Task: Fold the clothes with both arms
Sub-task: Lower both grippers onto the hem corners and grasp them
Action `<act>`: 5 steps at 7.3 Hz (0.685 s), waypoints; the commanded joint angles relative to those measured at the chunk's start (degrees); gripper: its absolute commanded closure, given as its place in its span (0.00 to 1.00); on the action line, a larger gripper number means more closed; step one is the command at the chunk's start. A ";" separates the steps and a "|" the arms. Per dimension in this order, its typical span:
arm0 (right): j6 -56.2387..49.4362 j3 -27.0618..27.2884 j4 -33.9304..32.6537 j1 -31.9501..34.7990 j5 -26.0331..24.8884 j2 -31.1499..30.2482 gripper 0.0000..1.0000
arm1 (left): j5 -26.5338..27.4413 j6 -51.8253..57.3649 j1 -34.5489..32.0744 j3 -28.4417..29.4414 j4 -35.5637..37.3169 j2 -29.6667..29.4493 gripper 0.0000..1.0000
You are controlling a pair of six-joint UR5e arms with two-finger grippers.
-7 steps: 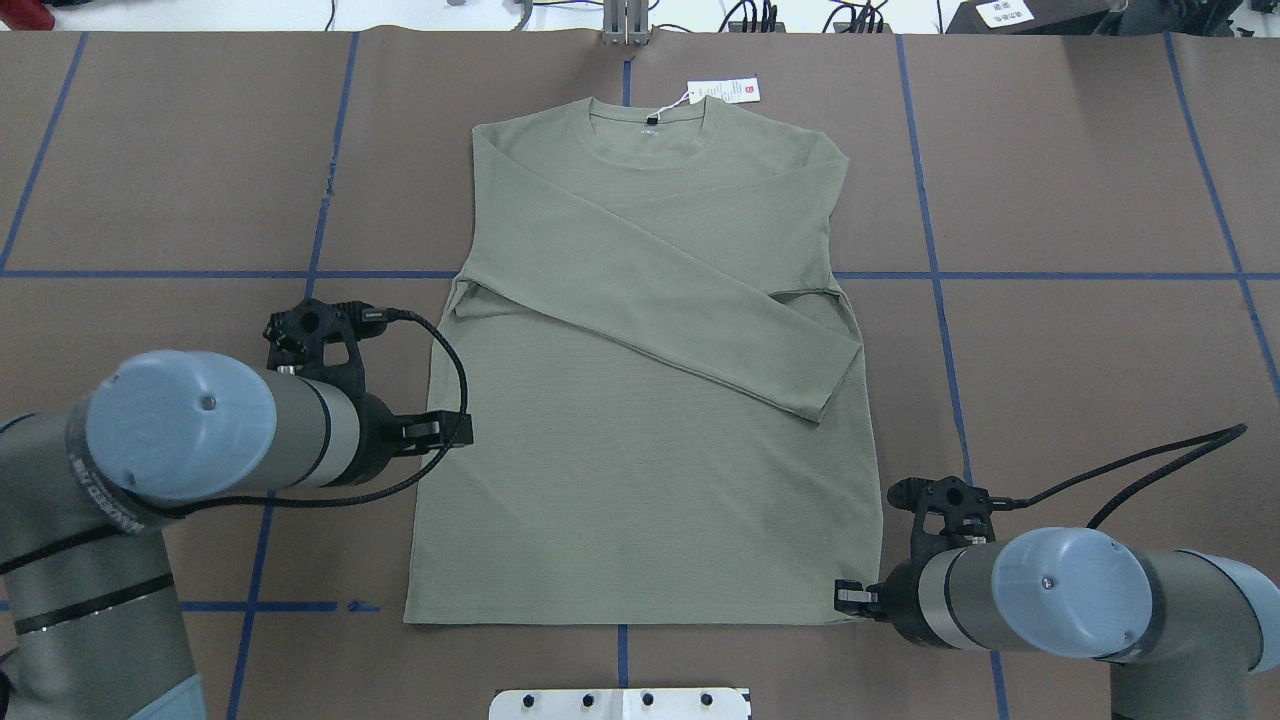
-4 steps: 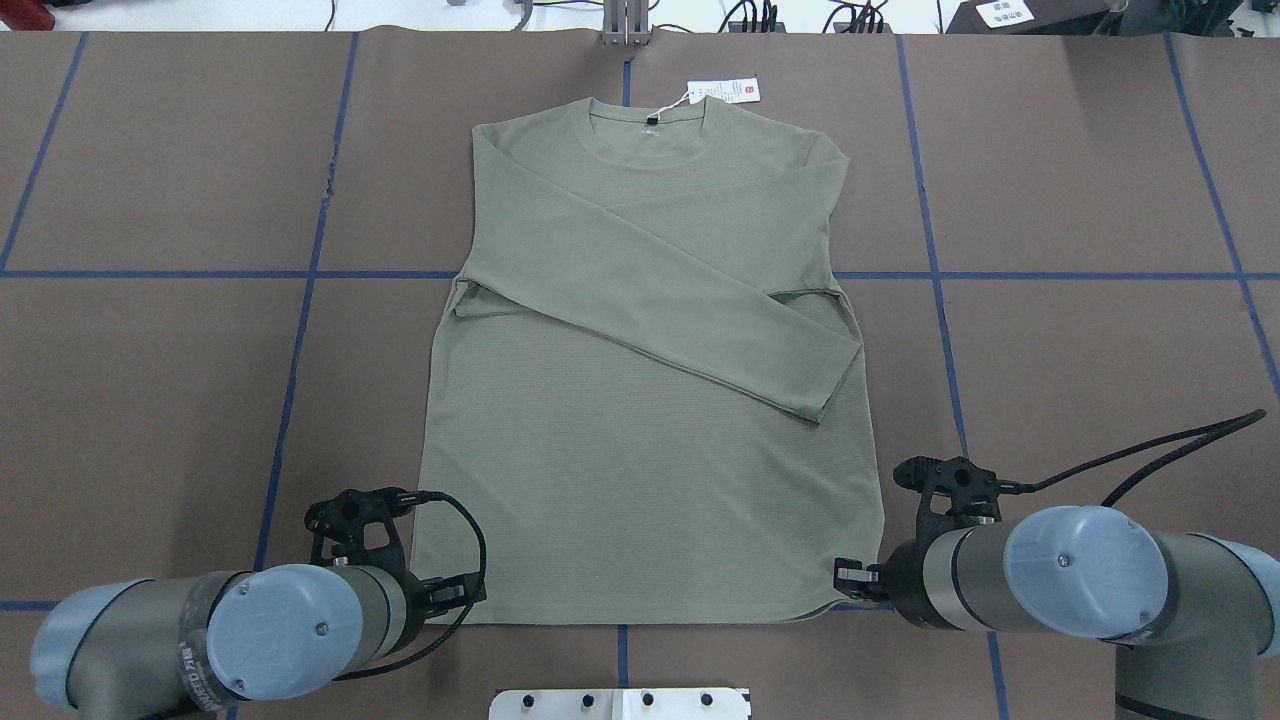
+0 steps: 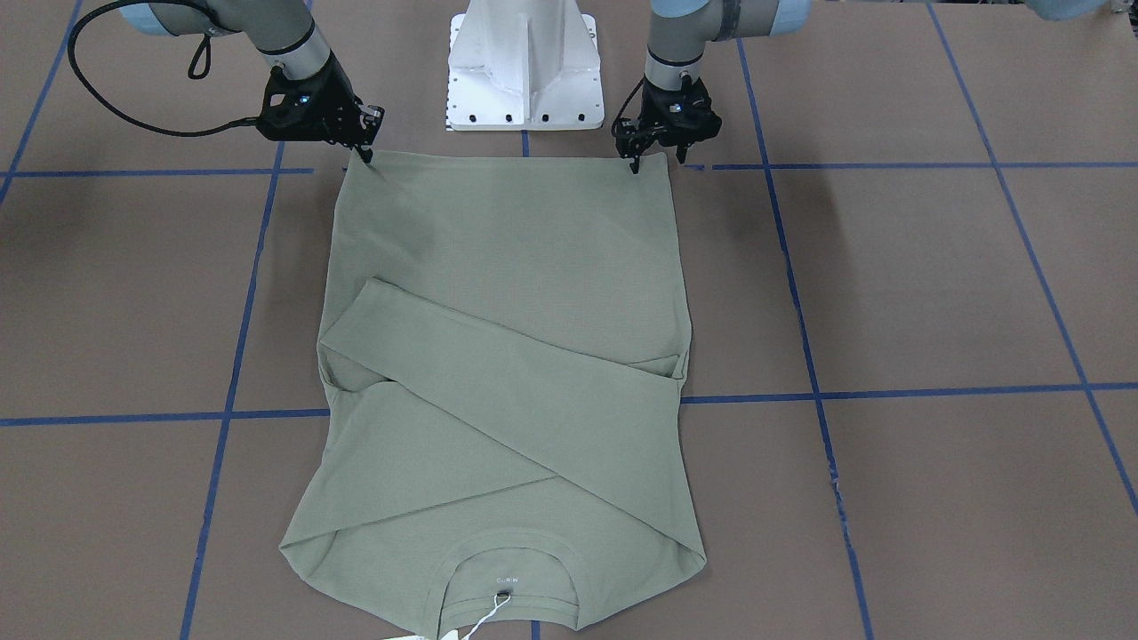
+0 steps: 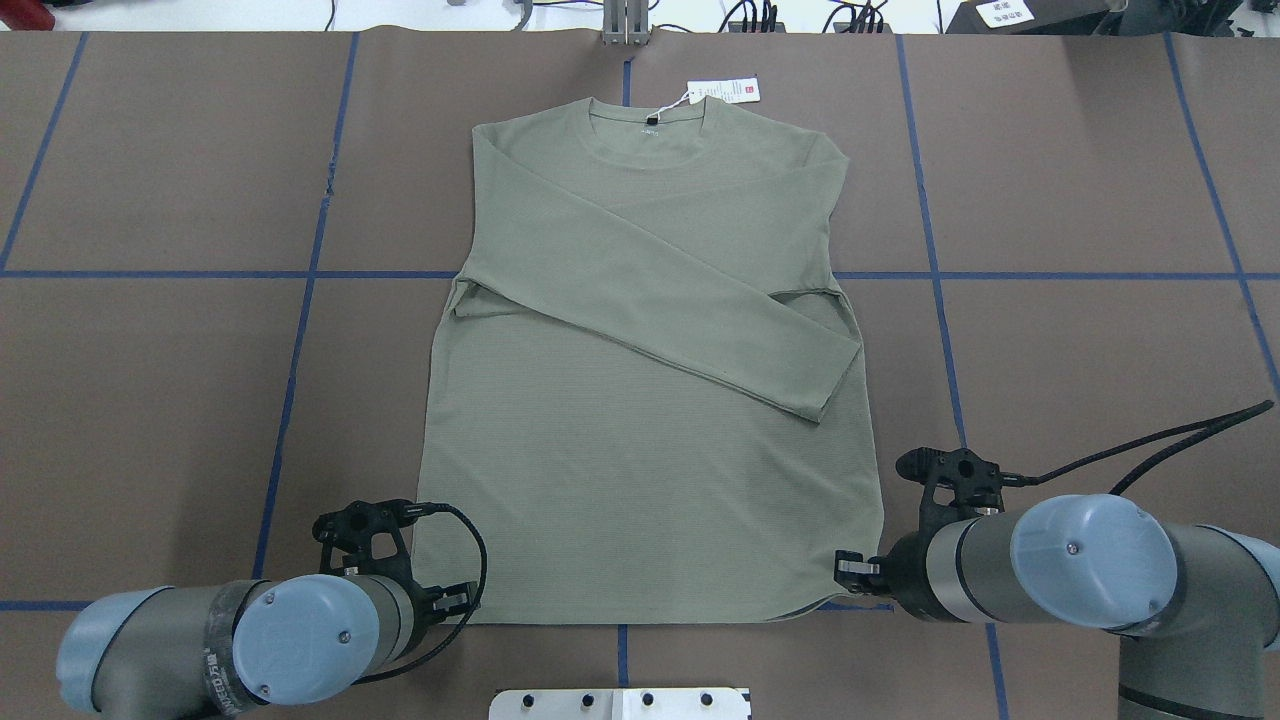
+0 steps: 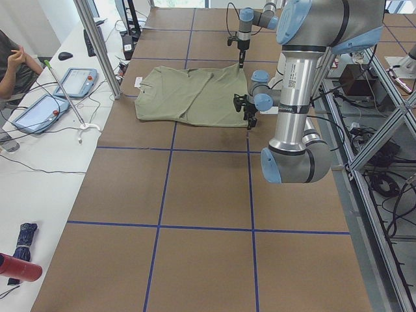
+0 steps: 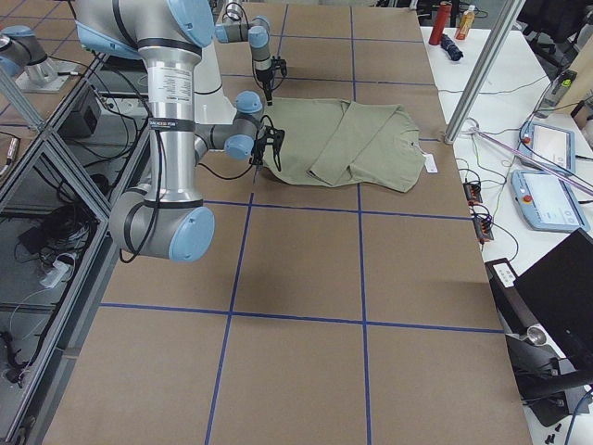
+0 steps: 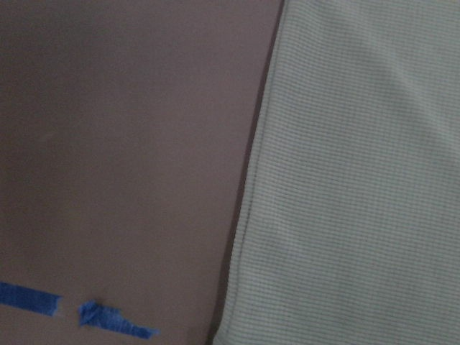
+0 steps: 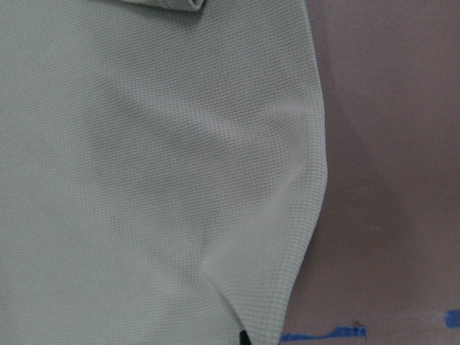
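Since a sec ago the L gripper (image 3: 656,162) has swung from the side edge of the shirt (image 4: 640,420) down to its near hem corner. It hangs there, fingers spread, nothing held. R gripper (image 3: 364,153) is pinched on the other hem corner, cloth puckered. Shirt lies flat mid-table (image 4: 1100,350), sleeves crossed, collar at far side w/ hang tag (image 4: 723,90).

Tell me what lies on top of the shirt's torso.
Both sleeves, folded across the shirt: the upper sleeve runs diagonally over the lower sleeve, covering its middle. The chest beneath them is hidden.
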 commanded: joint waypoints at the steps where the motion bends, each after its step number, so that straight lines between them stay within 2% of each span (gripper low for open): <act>1: 0.00 0.05 0.00 0.49 0.56 -0.22 1.00 | -0.10 -0.01 -0.17 -1.58 0.07 0.50 0.27; 5: 0.00 -0.04 0.00 0.75 0.65 -0.40 1.00 | -0.01 -0.01 0.27 -0.71 0.07 0.68 0.28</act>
